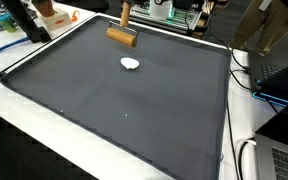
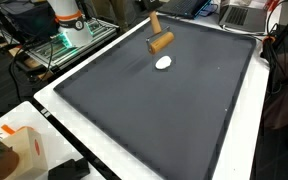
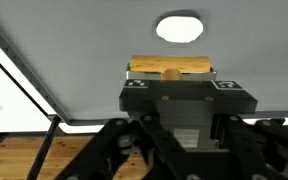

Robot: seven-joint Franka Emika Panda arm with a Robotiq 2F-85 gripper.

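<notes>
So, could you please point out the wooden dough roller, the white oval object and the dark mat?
wooden dough roller (image 1: pixel 122 37), in an exterior view, middle of its head.
white oval object (image 1: pixel 131 64), in an exterior view, its centre.
dark mat (image 1: pixel 124 120), in an exterior view, a bare part.

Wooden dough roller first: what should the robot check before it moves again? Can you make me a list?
1. The wooden dough roller is held in the gripper above the dark mat: ok.
2. The white oval piece lies apart from the dough roller: ok.
3. The gripper faces the dough roller's head in the wrist view: ok.
4. Gripper open or shut: shut.
5. Gripper touching the handle: ok.
</notes>
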